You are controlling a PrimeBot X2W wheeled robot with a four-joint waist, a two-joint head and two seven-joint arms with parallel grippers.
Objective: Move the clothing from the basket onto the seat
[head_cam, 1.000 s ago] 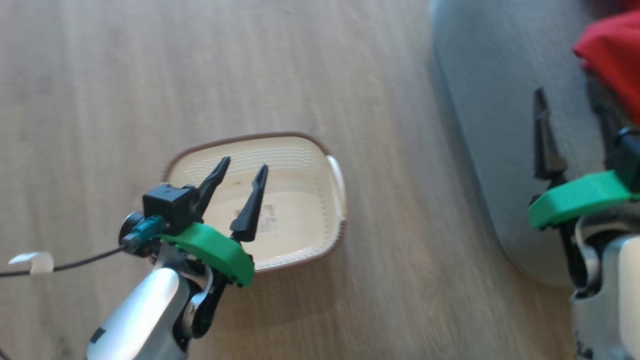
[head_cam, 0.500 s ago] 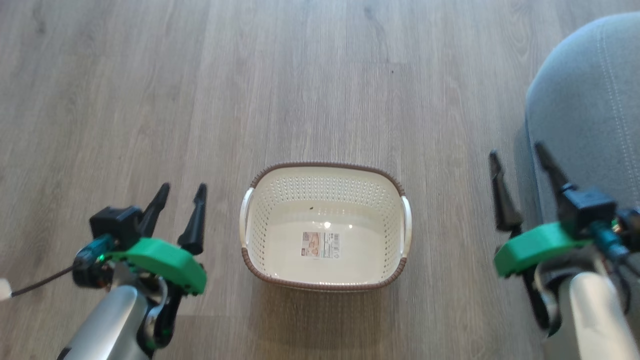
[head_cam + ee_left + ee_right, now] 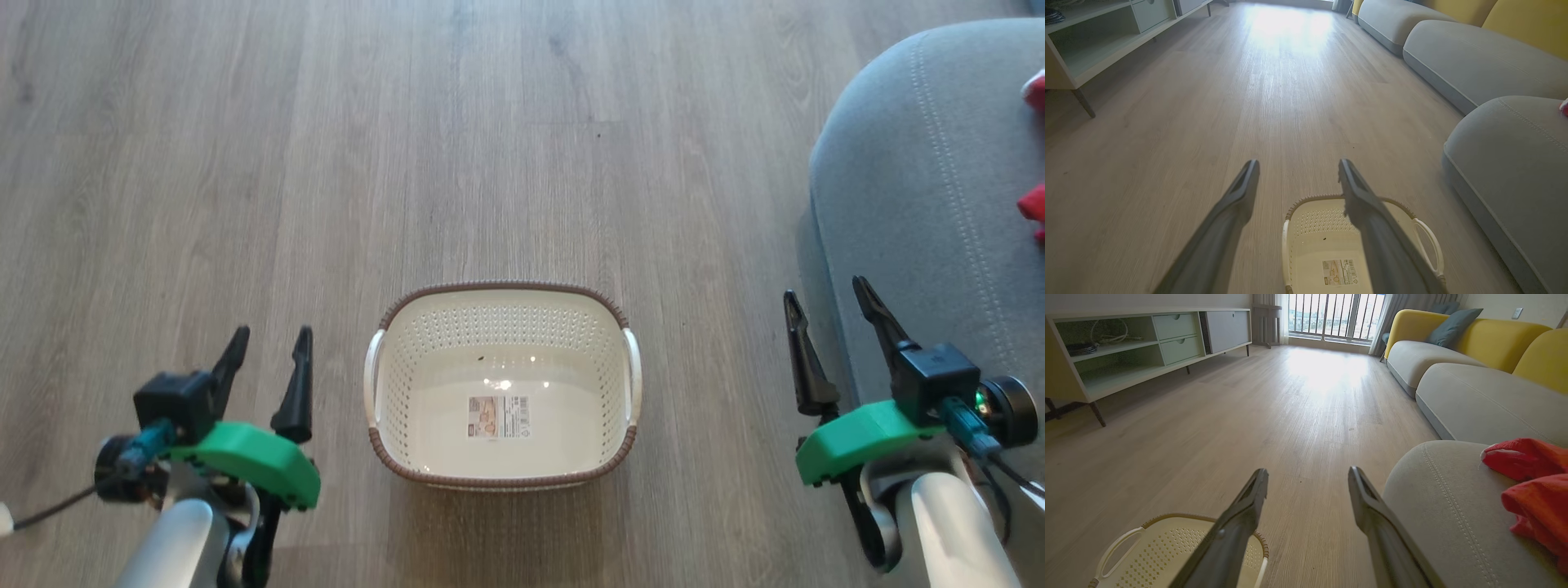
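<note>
Basket [image 3: 498,287] stands on the floor [image 3: 326,163], centred before the robot, with a sticker [image 3: 499,416] on its bottom. Left gripper [image 3: 272,335] is left of the basket, right gripper [image 3: 824,287] right of it, by the seat's [image 3: 914,204] edge. Clothing [image 3: 1535,477] lies on the seat, well apart from the basket.
</note>
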